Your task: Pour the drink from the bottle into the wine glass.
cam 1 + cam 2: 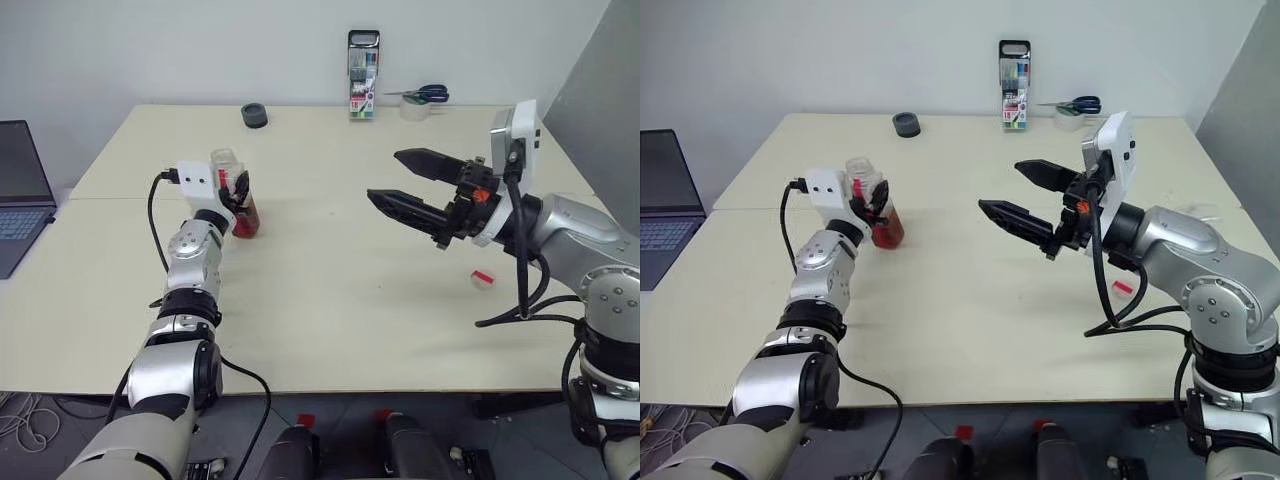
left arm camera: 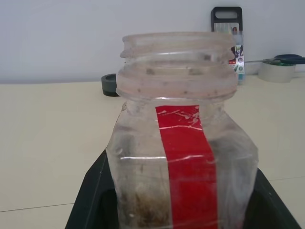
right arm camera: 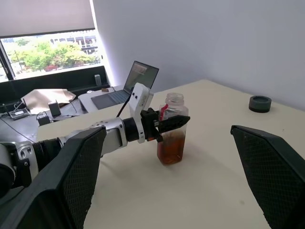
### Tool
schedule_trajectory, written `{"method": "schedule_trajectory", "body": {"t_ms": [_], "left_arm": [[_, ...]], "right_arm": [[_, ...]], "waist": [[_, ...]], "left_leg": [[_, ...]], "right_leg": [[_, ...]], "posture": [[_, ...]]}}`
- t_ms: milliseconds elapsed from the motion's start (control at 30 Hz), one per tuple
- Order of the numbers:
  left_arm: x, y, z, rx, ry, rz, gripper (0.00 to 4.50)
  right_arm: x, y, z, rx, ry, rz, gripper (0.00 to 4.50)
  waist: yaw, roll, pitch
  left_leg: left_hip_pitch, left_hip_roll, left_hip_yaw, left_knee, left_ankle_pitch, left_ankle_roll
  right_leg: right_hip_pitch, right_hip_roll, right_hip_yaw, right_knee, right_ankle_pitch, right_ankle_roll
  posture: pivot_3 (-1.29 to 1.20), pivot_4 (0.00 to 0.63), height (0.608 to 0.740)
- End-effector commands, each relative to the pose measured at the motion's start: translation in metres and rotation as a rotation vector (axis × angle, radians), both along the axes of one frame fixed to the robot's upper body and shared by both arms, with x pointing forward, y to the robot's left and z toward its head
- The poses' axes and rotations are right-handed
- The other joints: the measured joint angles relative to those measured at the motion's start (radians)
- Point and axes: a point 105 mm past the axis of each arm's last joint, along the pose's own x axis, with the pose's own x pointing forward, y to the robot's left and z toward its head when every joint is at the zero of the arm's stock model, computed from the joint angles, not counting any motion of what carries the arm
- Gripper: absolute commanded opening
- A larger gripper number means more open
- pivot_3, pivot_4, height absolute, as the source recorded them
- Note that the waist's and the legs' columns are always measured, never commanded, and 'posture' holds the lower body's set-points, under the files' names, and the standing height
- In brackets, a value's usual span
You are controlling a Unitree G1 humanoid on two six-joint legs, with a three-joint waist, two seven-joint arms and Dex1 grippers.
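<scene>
Left gripper [image 1: 238, 192] clamped on bottle [image 3: 172, 128], upright, cap off, drink [image 3: 170, 148] in bottom half. Right gripper [image 1: 1025, 195] wide, empty, well apart from bottle. Cap [image 1: 482, 278] on desk [image 1: 330, 300] below right gripper. Can't spot glass; pour not yet done.

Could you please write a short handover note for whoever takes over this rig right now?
Left gripper: shut on the bottle, upright over the table's left half, cap off, amber drink filling its lower part.
Right gripper: open, holding nothing, raised above the table's right half.
Red-and-white cap: lying on the table below the right arm.
Done: bottle opened and gripped.
Left: I cannot find the wine glass on the table; locate it, then pour.
</scene>
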Motion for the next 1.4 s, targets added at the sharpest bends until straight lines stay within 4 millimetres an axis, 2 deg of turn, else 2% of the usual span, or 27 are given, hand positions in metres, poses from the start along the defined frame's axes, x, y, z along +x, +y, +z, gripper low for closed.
{"method": "schedule_trajectory", "body": {"t_ms": [33, 133, 400, 433, 767, 967, 1100, 1233, 1400], "left_arm": [[-0.001, 0.011, -0.001, 0.005, 0.001, 0.037, 1.79], [-0.001, 0.011, -0.004, -0.002, 0.008, 0.04, 1.79], [-0.007, 0.012, -0.018, -0.037, 0.04, 0.04, 4.31], [-0.008, 0.012, -0.02, -0.038, 0.044, 0.04, 4.44], [-0.013, 0.007, -0.03, -0.029, 0.082, 0.027, 4.44], [-0.031, 0.001, -0.045, -0.028, 0.125, -0.004, 4.44], [-0.054, 0.009, -0.06, -0.02, 0.175, 0.018, 4.44], [-0.078, 0.008, -0.069, 0.025, 0.234, -0.014, 4.44], [-0.108, -0.035, -0.06, 0.155, 0.288, -0.355, 4.44]], "right_arm": [[-0.008, 0.001, 0.015, 0.021, -0.062, 0.012, 4.47], [-0.008, 0.001, 0.015, 0.021, -0.062, 0.011, 4.47], [-0.005, 0.0, 0.018, 0.024, -0.071, 0.001, 4.5], [-0.005, 0.0, 0.018, 0.024, -0.071, 0.0, 4.5], [-0.004, -0.001, 0.017, 0.024, -0.073, -0.003, 4.5], [-0.004, -0.008, 0.011, 0.023, -0.059, -0.048, 4.5], [-0.007, -0.02, -0.009, 0.03, -0.01, -0.122, 4.5], [-0.011, -0.032, -0.031, 0.054, 0.06, -0.209, 4.5], [-0.002, -0.068, -0.068, 0.073, 0.179, -0.456, 4.5]], "waist": [[-0.001, 0.0, 0.0], [-0.002, 0.0, 0.0], [-0.003, 0.0, -0.001], [-0.003, 0.0, -0.001], [-0.002, 0.0, -0.001], [-0.002, 0.0, -0.001], [-0.001, 0.0, -0.001], [-0.001, 0.0, -0.001], [0.001, -0.001, -0.001]], "left_leg": [[0.0, 0.0, 0.0, 0.0, 0.0, 0.0], [0.001, 0.0, 0.0, 0.0, 0.0, 0.0], [0.0, 0.0, 0.0, 0.0, 0.0, 0.0], [0.0, 0.0, 0.0, 0.0, 0.0, 0.0], [0.0, 0.0, 0.0, 0.0, 0.0, 0.0], [0.0, 0.001, 0.0, 0.0, 0.0, 0.0], [0.0, 0.0, 0.0, -0.001, 0.0, 0.0], [0.0, 0.001, -0.001, -0.001, 0.0, 0.0], [0.001, 0.0, 0.0, -0.001, -0.002, 0.004]], "right_leg": [[0.0, 0.0, 0.0, 0.0, 0.0, 0.0], [0.0, 0.0, 0.0, 0.001, 0.0, 0.0], [0.0, 0.0, 0.0, 0.001, 0.0, 0.0], [0.0, 0.0, 0.0, 0.001, 0.0, 0.0], [0.0, 0.0, 0.0, 0.001, 0.0, 0.0], [0.0, 0.0, 0.001, 0.0, 0.0, 0.0], [0.0, -0.003, 0.001, 0.0, 0.0, 0.0], [0.0, -0.004, 0.001, 0.0, 0.0, 0.0], [0.002, -0.003, 0.001, 0.0, 0.0, 0.0]], "posture": [[0.0, 0.15, 0.74], [0.0, 0.15, 0.74], [0.0, 0.15, 0.74], [0.0, 0.15, 0.74], [0.0, 0.15, 0.74], [0.0, 0.15, 0.74], [0.0, 0.15, 0.74], [0.0, 0.15, 0.74], [0.0, 0.15, 0.74]]}}
